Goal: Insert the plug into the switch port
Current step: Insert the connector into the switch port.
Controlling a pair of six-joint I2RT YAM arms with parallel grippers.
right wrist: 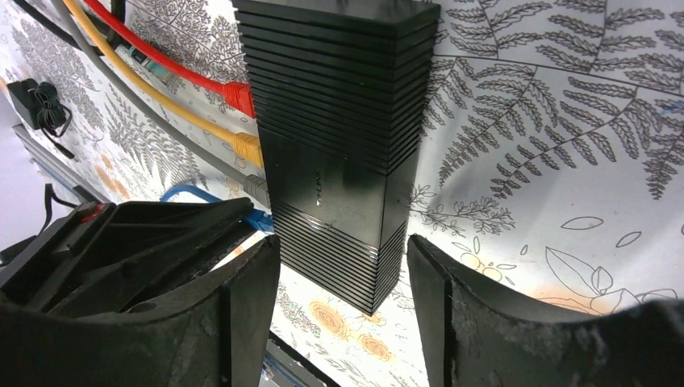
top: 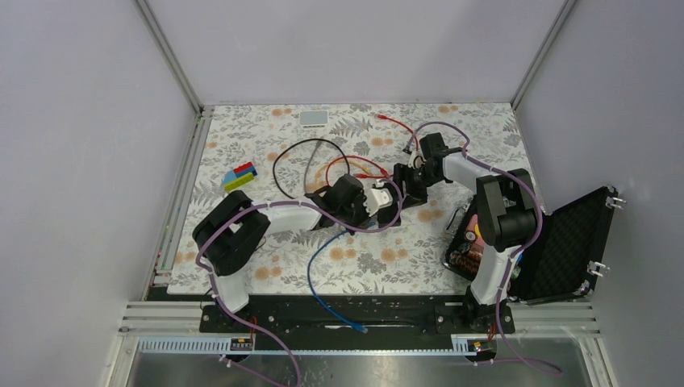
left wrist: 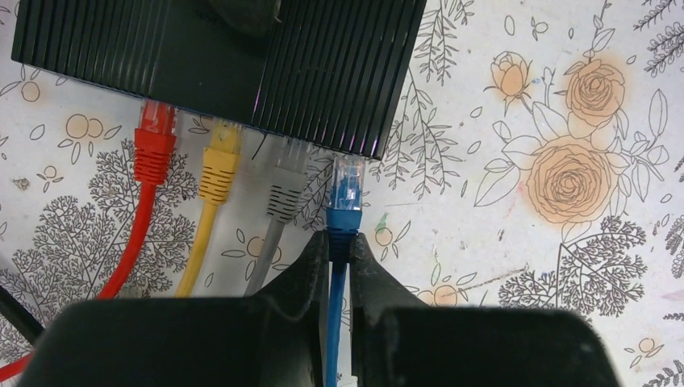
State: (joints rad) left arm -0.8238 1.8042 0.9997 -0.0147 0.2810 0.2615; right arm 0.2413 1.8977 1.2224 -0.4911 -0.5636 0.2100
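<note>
My left claw [left wrist: 339,242] is pinched shut on the blue cable [left wrist: 332,322], just behind its clear-tipped blue plug [left wrist: 347,189]. The plug's tip meets the port edge of the flat, ribbed black switch box [left wrist: 323,72], right beside the seated grey plug [left wrist: 286,189], yellow plug [left wrist: 219,165] and red plug [left wrist: 153,145]. How deep it sits I cannot tell. My right claw [right wrist: 343,262] stands wide, straddling that box's end.

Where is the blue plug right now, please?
Left wrist view, centre: the blue plug is pinched in the left claw, right of the grey plug, tip at the black switch.
</note>
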